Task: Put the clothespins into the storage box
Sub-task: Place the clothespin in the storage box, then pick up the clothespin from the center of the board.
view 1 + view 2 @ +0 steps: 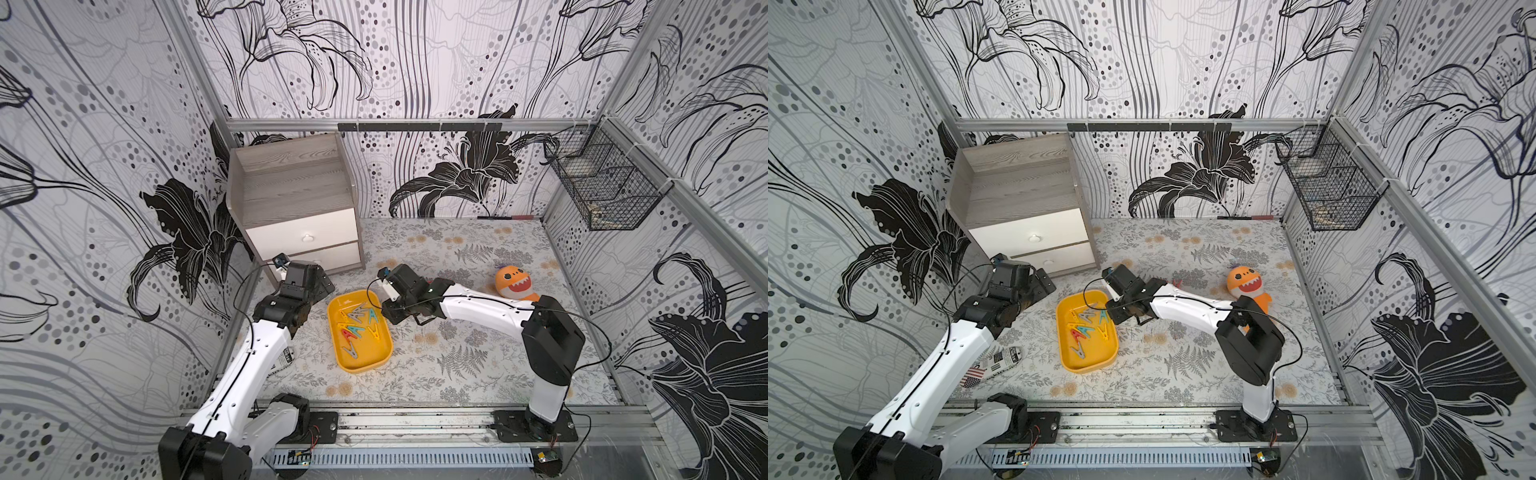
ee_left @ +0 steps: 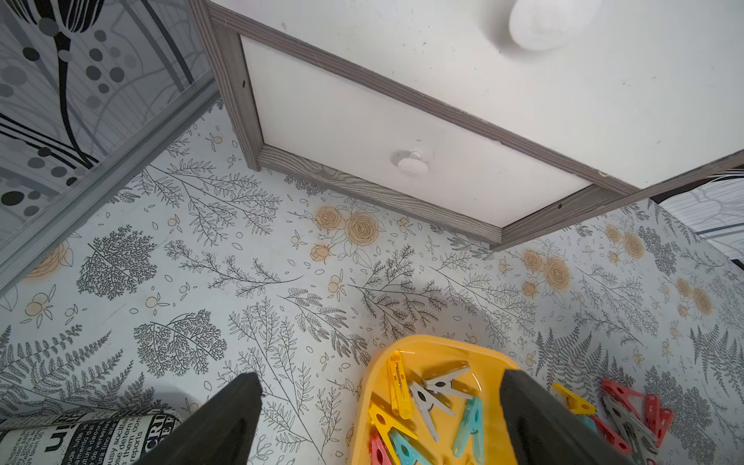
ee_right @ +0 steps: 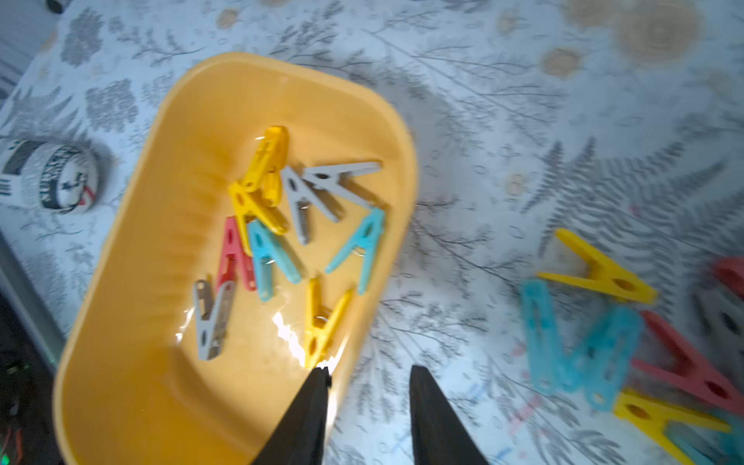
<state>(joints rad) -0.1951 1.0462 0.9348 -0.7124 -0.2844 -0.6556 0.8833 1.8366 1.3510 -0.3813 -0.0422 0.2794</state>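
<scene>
Nearest, the storage box [image 1: 365, 365] is seen on the tabletop [image 1: 436, 374], with about nine clothespins [image 3: 273, 225] lying inside it. Over its rim the right gripper [image 3: 370, 369] is held partly open and empty, one tip just beside a yellow clothespin [image 3: 322, 326] in the box. The left gripper [image 2: 380, 376] is spread wide, nothing held, beside the box's far end. Past the box, loose clothespins [image 3: 596, 354] are heaped on the tabletop; that view is blurred, so their number cannot be fixed. Because they overlap, two could be pinched at once or one flicked away, and the box could be nudged if its rim is clipped by that tip.
</scene>
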